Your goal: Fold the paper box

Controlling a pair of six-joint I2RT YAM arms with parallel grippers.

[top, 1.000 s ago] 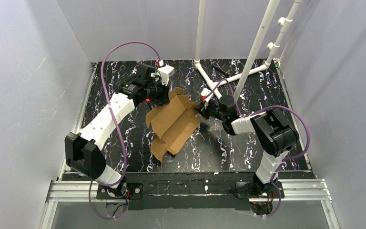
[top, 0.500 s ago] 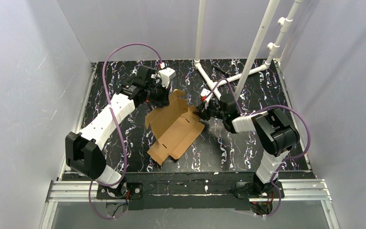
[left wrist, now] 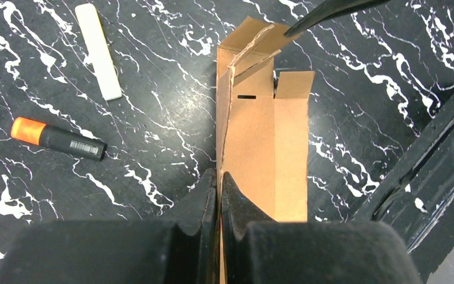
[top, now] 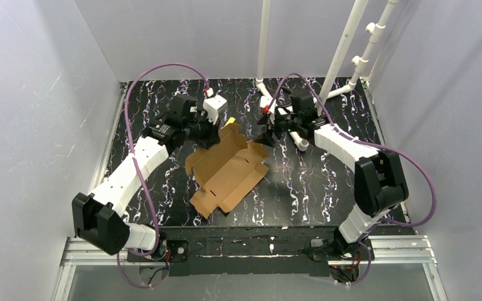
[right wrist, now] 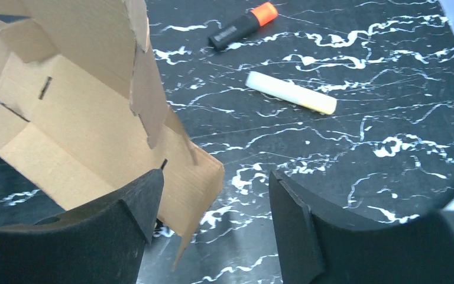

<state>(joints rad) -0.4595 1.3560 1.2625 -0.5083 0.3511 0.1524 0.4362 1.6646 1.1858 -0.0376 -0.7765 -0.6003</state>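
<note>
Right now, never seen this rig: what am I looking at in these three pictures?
Two robot arms bolted at the near edge of a black marbled table. The wide picture looks down from above and behind; the other two come from cameras on each wrist. A partly folded cardboard sheet lies in the middle, with an orange-capped marker and a white stick nearby. The left arm has its jaws shut on an edge of the cardboard. The right arm has its jaws open, holding nothing.

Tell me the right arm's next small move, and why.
Probably ease the right fingers onto the box flap beside them and close. They stand open, gripping nothing, the left fingers pinch an upright wall, and the box lies half open with its flaps unfolded.
</note>
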